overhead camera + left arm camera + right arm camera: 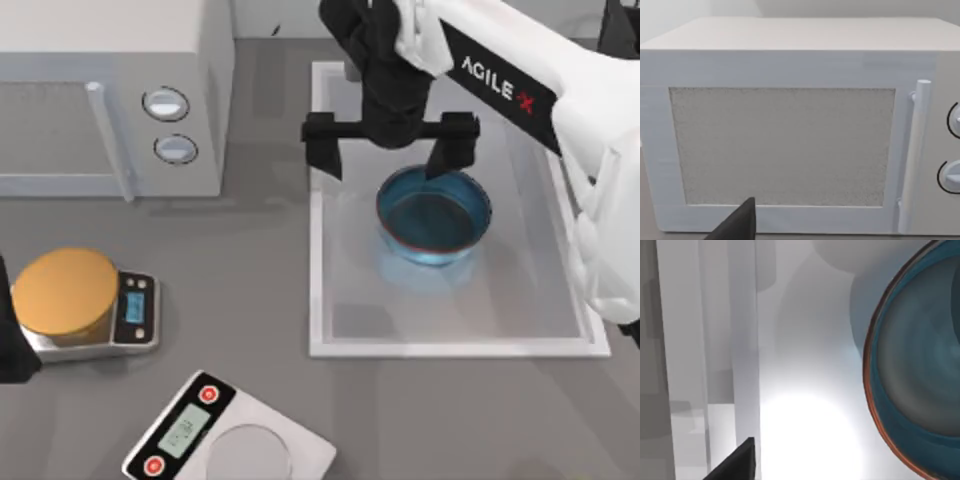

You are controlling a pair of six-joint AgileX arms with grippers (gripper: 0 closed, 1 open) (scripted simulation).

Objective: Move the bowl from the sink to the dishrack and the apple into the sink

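Note:
The blue bowl (433,215) with its reddish rim stands upright in the white sink (450,348), near the sink's middle. My right gripper (388,150) hangs open over the sink's far part, its fingers spread wide. One finger (452,150) is at the bowl's far rim and the other is near the sink's left wall. The right wrist view has the bowl (920,370) close beside the sink floor (805,365). The apple and the dishrack are out of view. My left arm (8,345) is parked at the table's left edge.
A white microwave (110,95) fills the far left corner and faces the left wrist camera (790,145). A scale with an orange-gold plate (65,295) sits at the left. A second flat scale (230,440) lies at the front edge.

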